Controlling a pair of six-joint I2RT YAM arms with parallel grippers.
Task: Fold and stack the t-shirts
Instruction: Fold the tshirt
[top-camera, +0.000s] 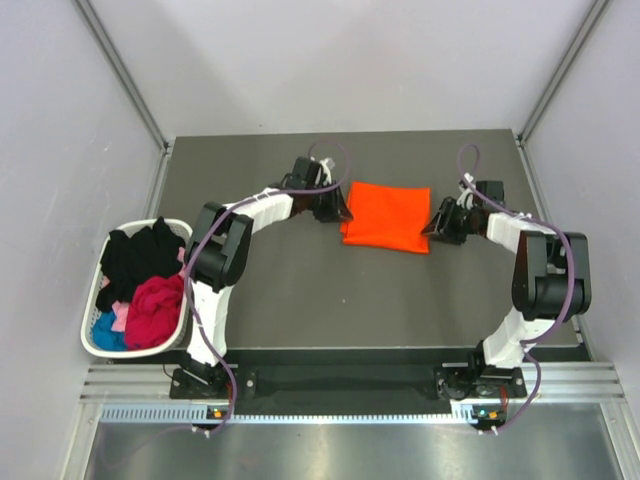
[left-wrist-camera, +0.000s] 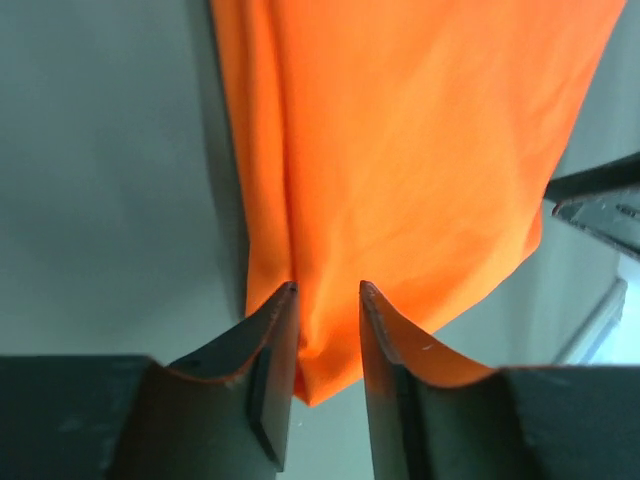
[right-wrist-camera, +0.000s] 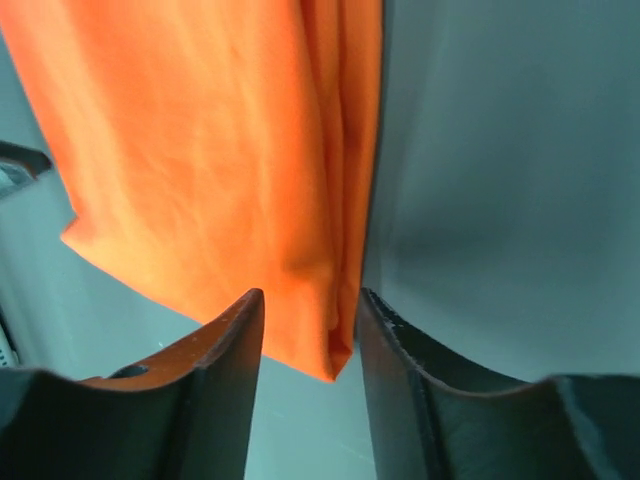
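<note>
A bright orange t-shirt (top-camera: 386, 216) lies folded into a flat rectangle on the dark table (top-camera: 300, 290), toward the back centre. My left gripper (top-camera: 340, 212) is low at its left edge and my right gripper (top-camera: 432, 225) at its right edge. In the left wrist view the left gripper (left-wrist-camera: 327, 290) is open, with a corner of the orange t-shirt (left-wrist-camera: 400, 150) lying loose between the fingers. The right wrist view shows the right gripper (right-wrist-camera: 310, 295) open too, a folded corner of the orange t-shirt (right-wrist-camera: 200, 150) in the gap, unpinched.
A white basket (top-camera: 97, 350) stands on the table's front left corner, holding a black t-shirt (top-camera: 140, 255), a magenta t-shirt (top-camera: 155, 308) and a blue t-shirt (top-camera: 108, 330). Grey walls close in on the left, back and right.
</note>
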